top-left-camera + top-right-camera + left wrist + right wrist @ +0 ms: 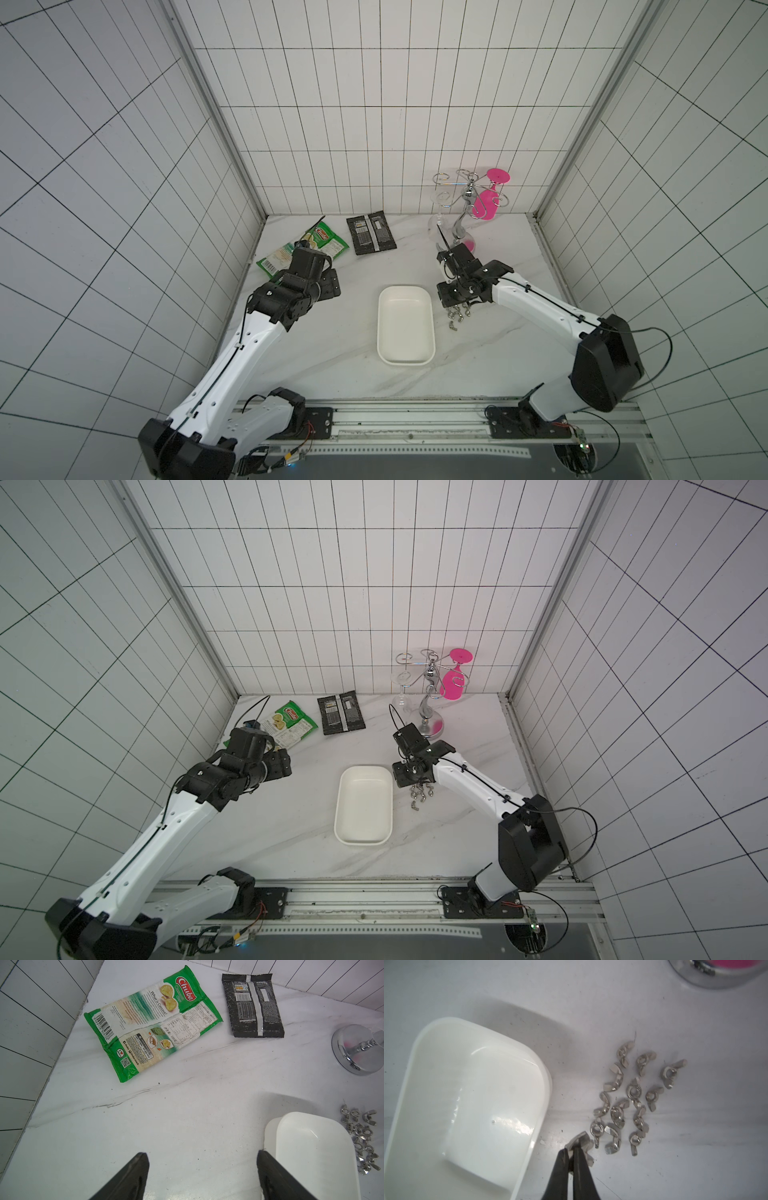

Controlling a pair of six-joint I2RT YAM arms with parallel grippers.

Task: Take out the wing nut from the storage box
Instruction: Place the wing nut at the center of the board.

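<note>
- Worktop (332, 353): white, marbled; the arm bases sit on a rail at its near edge.
- Storage box (405, 328): white tray near the middle of the worktop, long side running near to far. Only bare, glossy floor shows inside it in both top views and in the right wrist view (467, 1105).
- Loose wing nuts (457, 313): a cluster of small silvery pieces on the worktop, just beside the box's far right corner and outside its rim. The right wrist view (633, 1101) shows about a dozen, some touching.
- Right pincer (574, 1147): fingers pressed together, pinching one wing nut (581, 1139) at the tips. It is outside the box rim, at the edge of the cluster. The held nut is clear of the worktop.
- Left pincer (202, 1153): fingers spread wide with nothing between them, above bare worktop to the left of the box.
- Green snack packet (153, 1022): lying flat beyond the left pincer, near the far left corner.
- Black packet (371, 238): flat, just right of the green one and not touching it.
- Chrome glass rack (461, 216): upright at the far right, beyond the right wrist. A pink glass (488, 199) and a clear glass (440, 208) hang upside down from it.
</note>
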